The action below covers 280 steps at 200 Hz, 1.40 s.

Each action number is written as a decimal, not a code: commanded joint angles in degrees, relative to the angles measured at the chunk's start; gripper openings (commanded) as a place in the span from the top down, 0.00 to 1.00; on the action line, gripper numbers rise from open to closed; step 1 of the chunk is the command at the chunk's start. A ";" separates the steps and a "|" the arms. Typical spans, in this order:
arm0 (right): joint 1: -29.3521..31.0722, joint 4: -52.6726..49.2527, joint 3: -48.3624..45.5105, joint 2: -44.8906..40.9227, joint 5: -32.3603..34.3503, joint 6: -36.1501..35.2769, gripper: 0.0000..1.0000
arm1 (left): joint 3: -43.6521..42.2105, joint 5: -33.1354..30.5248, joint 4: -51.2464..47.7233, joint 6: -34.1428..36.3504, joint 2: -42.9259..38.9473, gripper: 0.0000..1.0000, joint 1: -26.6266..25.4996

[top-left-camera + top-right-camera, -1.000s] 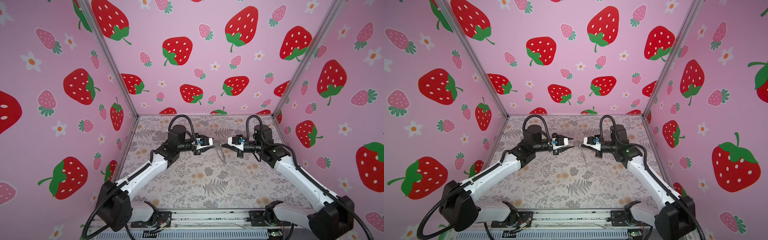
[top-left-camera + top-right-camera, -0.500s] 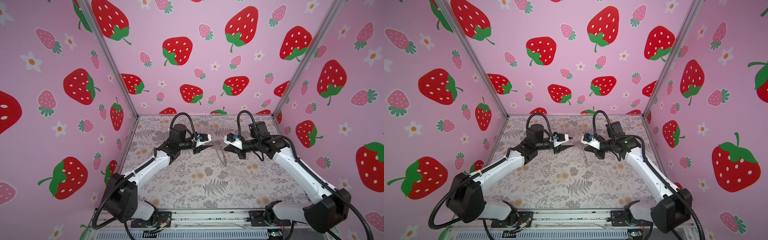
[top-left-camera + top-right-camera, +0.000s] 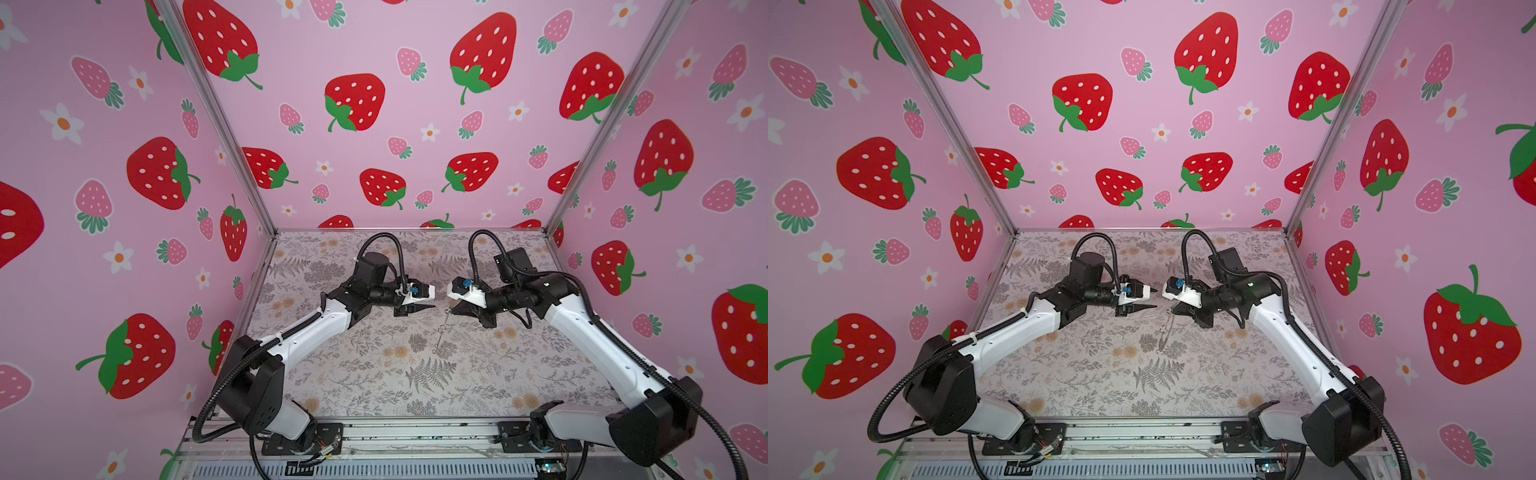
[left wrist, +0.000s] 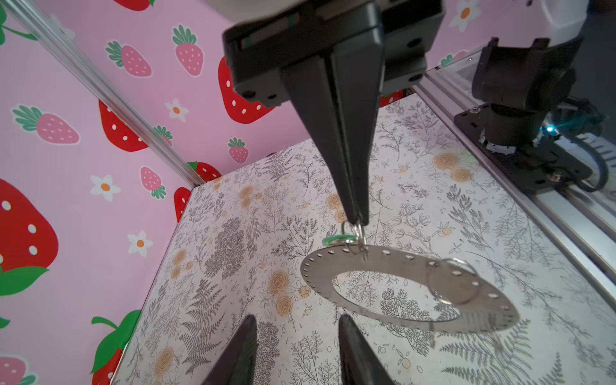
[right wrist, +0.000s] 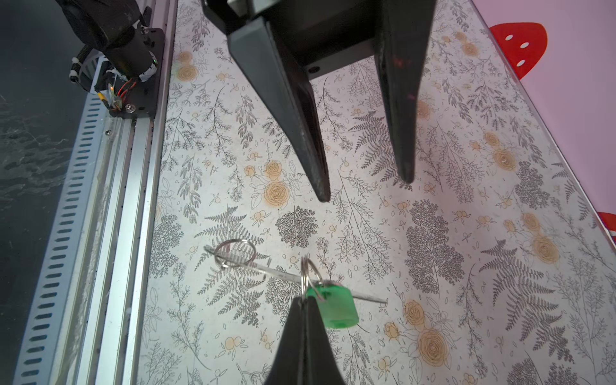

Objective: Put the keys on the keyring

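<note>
1. Fingertips [image 5: 320, 186] of my left hand [image 5: 365, 188] stand partway apart and released, holding nothing, pointed across at the other hand.
2. Below the narrow gap between the two hands, the keyring [image 4: 400, 290] hangs in the air, well clear of the surface [image 4: 233, 266]. In the top left view it shows only edge-on, as a thin sliver; in the top right view, as a narrow oval.
3. My right hand [image 4: 356, 220] is clenched on a small wire loop [image 4: 360, 237] at the rim, and the whole keyring dangles from that pinch. The green tag [image 5: 336, 310] sits just beside my fingertips, touching the loop. The key itself I cannot make out. A second loop [image 5: 235, 253] hangs farther round the rim.
4. I judge the step in hand to be seating the tag's loop on the rim, and I cannot tell whether it is through a hole yet. To do it well, I should hold the right pinch firm so the keyring does not swing. Then I should bring the left hand in slowly onto the flat rim beside the loop, not onto the tag, and close gently, because the thin metal could twist or slip.
</note>
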 commanded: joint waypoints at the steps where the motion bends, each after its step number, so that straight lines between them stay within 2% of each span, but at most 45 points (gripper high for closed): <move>1: 0.31 -3.54 2.46 0.49 -2.84 -3.92 1.00 | 2.05 1.82 -1.25 2.24 0.81 0.57 -0.54; 18: 0.45 -3.80 2.34 0.75 -3.26 -4.72 1.00 | 0.53 1.64 2.74 -0.89 1.09 0.57 -0.54; 63: 0.68 -5.68 2.21 1.94 -3.79 -6.01 1.00 | 0.02 0.16 5.86 -5.30 1.13 0.56 -0.54; 88: 0.72 -4.79 1.05 1.36 -4.33 -6.20 1.00 | 2.23 -1.27 4.28 -8.92 1.18 0.57 -0.46; 118: 0.98 -5.27 -0.56 1.02 -3.87 -5.80 1.00 | 3.06 -1.32 7.32 -18.25 2.13 0.56 0.30; 136: 1.31 -8.13 0.16 2.07 -2.87 -6.18 1.00 | 2.95 -0.85 8.52 -21.39 2.94 0.56 0.74; 202: 4.21 -12.86 1.71 2.75 2.35 -5.63 1.00 | 2.52 -1.72 12.21 -24.59 6.45 0.55 0.84; 250: 5.40 -14.35 2.67 2.45 5.09 -5.97 1.00 | 0.80 3.34 12.99 -20.37 6.25 0.57 0.61; 280: 6.41 -17.40 4.61 4.19 9.34 -5.97 1.00 | -0.44 3.42 12.83 -20.41 4.97 0.57 0.20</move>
